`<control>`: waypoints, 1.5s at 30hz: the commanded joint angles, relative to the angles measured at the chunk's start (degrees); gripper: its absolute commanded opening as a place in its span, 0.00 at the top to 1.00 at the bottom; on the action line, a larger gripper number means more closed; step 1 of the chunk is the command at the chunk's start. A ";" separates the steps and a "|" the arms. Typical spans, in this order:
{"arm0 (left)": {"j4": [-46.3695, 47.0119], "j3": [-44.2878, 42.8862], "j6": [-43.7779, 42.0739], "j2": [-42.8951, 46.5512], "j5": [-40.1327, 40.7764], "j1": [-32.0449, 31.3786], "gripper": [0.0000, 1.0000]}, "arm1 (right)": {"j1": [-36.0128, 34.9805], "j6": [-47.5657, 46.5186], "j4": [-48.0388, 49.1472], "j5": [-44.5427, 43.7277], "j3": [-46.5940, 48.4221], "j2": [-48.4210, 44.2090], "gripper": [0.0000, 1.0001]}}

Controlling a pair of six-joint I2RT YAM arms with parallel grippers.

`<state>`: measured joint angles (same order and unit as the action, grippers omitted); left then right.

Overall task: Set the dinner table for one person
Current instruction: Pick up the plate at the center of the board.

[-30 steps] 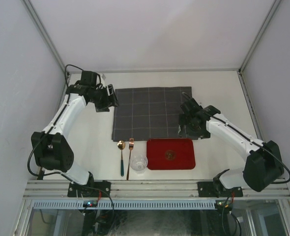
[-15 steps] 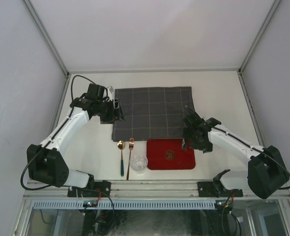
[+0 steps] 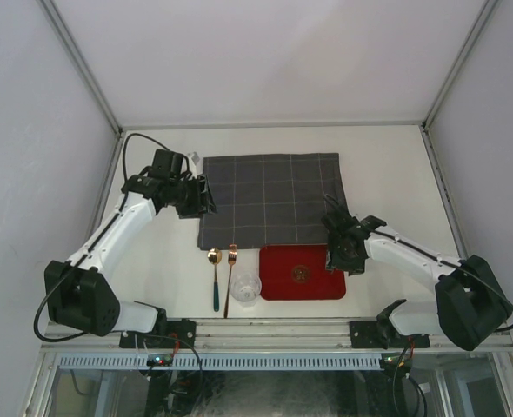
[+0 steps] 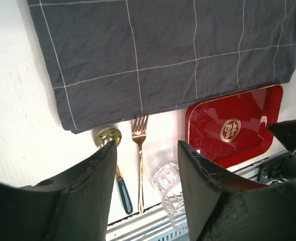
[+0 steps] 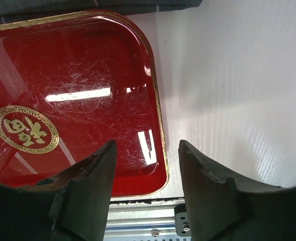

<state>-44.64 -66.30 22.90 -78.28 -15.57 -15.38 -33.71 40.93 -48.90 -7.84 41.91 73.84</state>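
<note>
Your dinner table (image 3: 387, 165), the broad off-white top, spans the floor of the enclosure, with its aluminium rail (image 3: 274, 327) running along the near edge by the arm bases. At its middle a dark grey checked cloth (image 3: 269, 200) lies flat. Just nearer, a red tray (image 3: 278, 282) with a gold emblem sits with its far rim right at the cloth's near edge. Left of the tray stands a clear glass (image 3: 245, 287), then a copper-coloured fork (image 3: 230, 278) and a gold spoon (image 3: 215, 276) with a green handle, side by side, heads toward the cloth. Your left gripper (image 3: 203, 196) hangs above the cloth's left edge, fingers apart and empty. Your right gripper (image 5: 146, 145) sits low over the tray's right rim, fingers spread to either side of it and clamping nothing; whether they touch the tray cannot be told.
</note>
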 commanded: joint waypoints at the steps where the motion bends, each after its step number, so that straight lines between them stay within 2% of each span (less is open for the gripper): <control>1: 0.70 0.54 -0.24 2.95 0.56 -0.34 0.46 | -0.82 0.60 2.52 -0.70 -0.12 1.08 0.49; 10: -0.08 0.53 -0.09 3.90 1.15 -0.47 0.62 | -0.58 -0.74 5.19 -1.95 -0.35 5.50 0.56; 14: -0.23 0.72 -0.04 4.11 1.37 -0.50 0.66 | -0.57 -1.19 6.09 -1.90 -0.36 7.21 0.62; 22: -0.36 0.91 0.00 3.88 1.40 -0.48 0.69 | 0.05 -1.82 5.69 -1.93 -0.39 7.74 0.85; 25: -0.27 1.07 0.04 3.83 1.37 -0.51 0.69 | 0.05 -1.66 5.36 -2.09 -0.45 7.58 1.00; 32: 0.13 1.70 0.12 3.64 1.14 -0.57 0.71 | -0.32 -1.71 4.69 -2.27 -0.63 6.53 1.00; 45: 1.64 2.28 0.57 2.29 0.73 -1.29 0.74 | -3.78 -1.14 -4.71 -5.46 5.63 -5.87 1.00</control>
<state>-45.01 -64.07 22.96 -76.07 -14.63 -15.88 -36.49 39.00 -50.02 -10.15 43.09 71.20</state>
